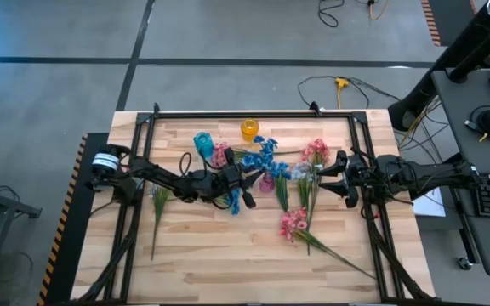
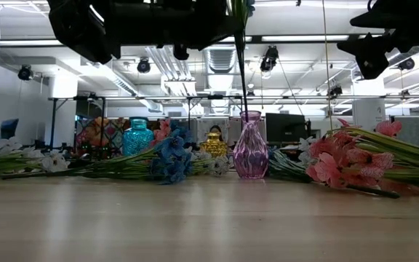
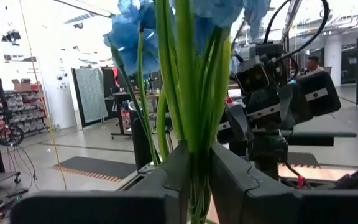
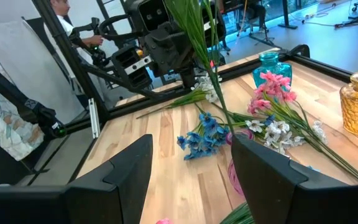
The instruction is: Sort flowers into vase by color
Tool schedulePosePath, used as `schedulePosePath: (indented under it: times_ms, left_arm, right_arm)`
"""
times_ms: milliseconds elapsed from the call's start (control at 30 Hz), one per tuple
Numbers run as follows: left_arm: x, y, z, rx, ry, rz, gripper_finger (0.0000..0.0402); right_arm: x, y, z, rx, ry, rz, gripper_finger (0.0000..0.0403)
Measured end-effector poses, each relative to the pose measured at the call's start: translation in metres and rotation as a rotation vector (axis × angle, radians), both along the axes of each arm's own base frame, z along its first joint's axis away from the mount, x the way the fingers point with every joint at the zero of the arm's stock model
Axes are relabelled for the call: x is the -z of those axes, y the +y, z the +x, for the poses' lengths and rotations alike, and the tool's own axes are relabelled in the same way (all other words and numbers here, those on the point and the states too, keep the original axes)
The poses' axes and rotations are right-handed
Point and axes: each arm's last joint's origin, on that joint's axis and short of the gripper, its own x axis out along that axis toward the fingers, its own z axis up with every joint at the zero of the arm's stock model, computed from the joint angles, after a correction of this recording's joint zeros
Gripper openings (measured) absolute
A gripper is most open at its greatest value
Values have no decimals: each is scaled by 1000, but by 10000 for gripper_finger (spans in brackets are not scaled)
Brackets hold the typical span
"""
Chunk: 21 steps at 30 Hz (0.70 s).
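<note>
Two arms over the wooden worktop. Left gripper has its fingers clamped on a blue flower spray, stems hanging into the pink vase. Right gripper waits nearby w/ fingers wide, holding nothing. Risk: thin stems miss the narrow mouth or knock the vase over; blue in pink may also mismatch.

Flowers crowd vases; near tabletop seemingly open.
</note>
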Motion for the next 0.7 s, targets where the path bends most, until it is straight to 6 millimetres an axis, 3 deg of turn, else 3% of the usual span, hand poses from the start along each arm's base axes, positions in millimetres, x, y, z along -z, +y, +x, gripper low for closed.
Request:
schedulePosePath:
  times_ms: [700]
  left_arm:
    - [12, -1, 2, 8, 120, -26, 171]
  right_arm:
    - [0, 0, 0, 0, 1, 8, 210]
